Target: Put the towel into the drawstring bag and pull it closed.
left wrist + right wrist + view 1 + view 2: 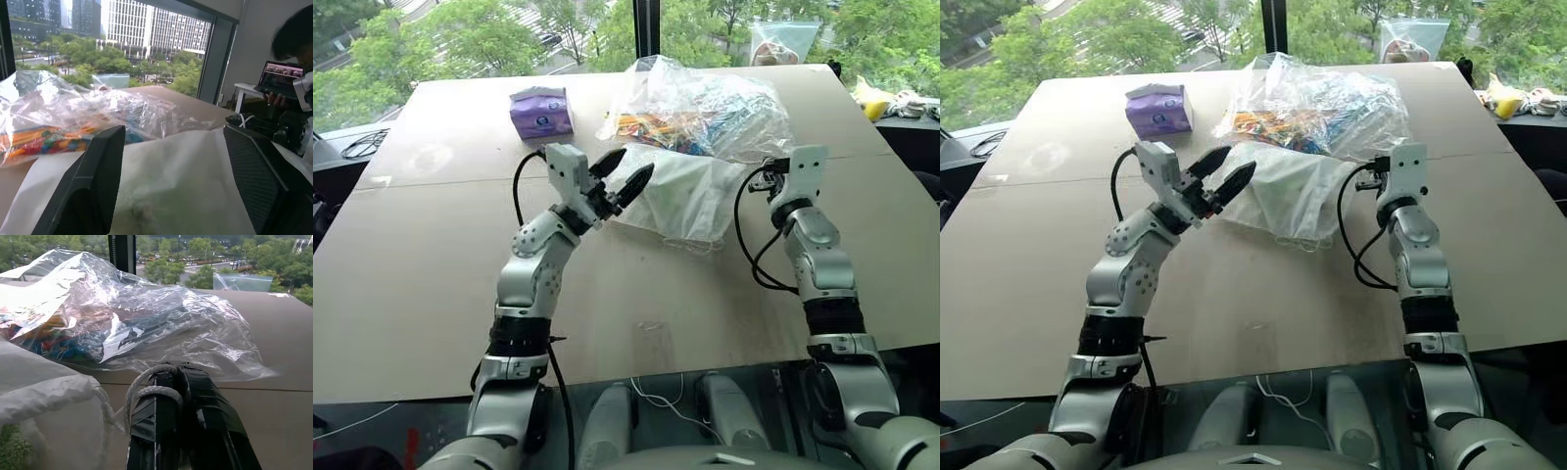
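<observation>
Left gripper (188,181) fingers spread wide over the white bag (176,186); greenish towel (142,213) shows faintly through the fabric. Plastic bag (73,115) behind. Person at a laptop (283,78) beyond.

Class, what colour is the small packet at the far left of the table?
Purple; the packet shows best in the left eye view.

The near half of the desk (431,294) lies bare from its left edge to its right edge. Farther in, the drawstring bag (690,196) sits mid-desk, touching the clear plastic bag of colourful items (705,108) behind it toward the far edge. The purple packet (540,112) stands toward the far left, with open desk between it and the plastic bag.
</observation>
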`<state>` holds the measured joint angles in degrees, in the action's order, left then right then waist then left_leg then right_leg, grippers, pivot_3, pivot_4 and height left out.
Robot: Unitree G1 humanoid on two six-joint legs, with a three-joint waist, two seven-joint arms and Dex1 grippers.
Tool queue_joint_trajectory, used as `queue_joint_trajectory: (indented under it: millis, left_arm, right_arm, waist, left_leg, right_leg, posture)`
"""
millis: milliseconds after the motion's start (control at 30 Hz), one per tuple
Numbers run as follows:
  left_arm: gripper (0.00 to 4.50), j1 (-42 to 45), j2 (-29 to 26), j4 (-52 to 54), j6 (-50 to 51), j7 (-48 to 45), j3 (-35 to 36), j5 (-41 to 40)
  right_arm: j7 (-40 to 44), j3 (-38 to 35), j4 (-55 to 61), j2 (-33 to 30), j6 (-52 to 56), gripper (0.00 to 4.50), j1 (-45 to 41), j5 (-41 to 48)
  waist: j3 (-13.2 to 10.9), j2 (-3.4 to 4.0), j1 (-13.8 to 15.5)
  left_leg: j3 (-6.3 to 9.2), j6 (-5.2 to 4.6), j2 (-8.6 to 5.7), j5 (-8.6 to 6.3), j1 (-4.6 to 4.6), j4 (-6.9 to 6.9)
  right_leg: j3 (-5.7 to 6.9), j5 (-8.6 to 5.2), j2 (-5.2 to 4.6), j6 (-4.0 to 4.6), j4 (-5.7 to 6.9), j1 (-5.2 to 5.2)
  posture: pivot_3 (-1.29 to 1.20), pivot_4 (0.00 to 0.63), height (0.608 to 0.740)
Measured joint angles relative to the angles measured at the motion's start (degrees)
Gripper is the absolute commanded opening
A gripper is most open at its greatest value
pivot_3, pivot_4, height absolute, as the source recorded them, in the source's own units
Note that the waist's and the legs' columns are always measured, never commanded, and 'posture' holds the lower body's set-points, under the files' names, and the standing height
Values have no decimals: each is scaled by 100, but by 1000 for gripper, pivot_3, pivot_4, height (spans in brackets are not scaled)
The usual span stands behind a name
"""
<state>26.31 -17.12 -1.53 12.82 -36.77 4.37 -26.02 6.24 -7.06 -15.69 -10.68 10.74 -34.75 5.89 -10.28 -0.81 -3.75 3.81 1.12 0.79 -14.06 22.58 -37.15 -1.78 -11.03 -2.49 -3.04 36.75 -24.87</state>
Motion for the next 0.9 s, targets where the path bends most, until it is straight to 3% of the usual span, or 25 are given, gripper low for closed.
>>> queue_joint_trajectory:
  millis: [233, 433, 667, 900]
  left_arm:
    - [3190, -825, -615, 719, 625, -428, -83, -171]
    - [3190, -800, -843, 679, 795, -888, -1015, 333]
    - [3190, -247, -729, 41, 525, -1197, -1746, 1015]
    - [3190, 763, -313, -1651, -217, -1543, -2394, 1883]
  right_arm:
    - [-115, -1, 30, 90, 65, 0, 54, -2]
    - [-118, 9, -2, 92, 65, 0, -25, -7]
    - [-118, 25, -9, 78, 71, 0, -74, -8]
    - [-172, 4, 0, 60, 134, 0, -66, -8]
  waist:
    - [0, 0, 46]
    - [0, 0, 66]
    - [0, 0, 62]
    - [0, 0, 124]
  left_leg:
    - [-2, 0, -1, 0, 0, -17]
    - [-3, 0, -2, 1, -1, -25]
    - [-3, 0, -2, 0, -1, -19]
    - [-4, -1, -4, 1, -2, -21]
  right_leg:
    - [0, -1, -1, -4, 4, 4]
    - [-2, 0, 0, -4, 6, 6]
    - [-2, 0, 1, -3, 5, 5]
    - [-2, 0, 1, -4, 6, 6]
  posture:
    - [0, 150, 740]
    - [0, 150, 740]
    - [0, 150, 740]
    - [0, 150, 740]
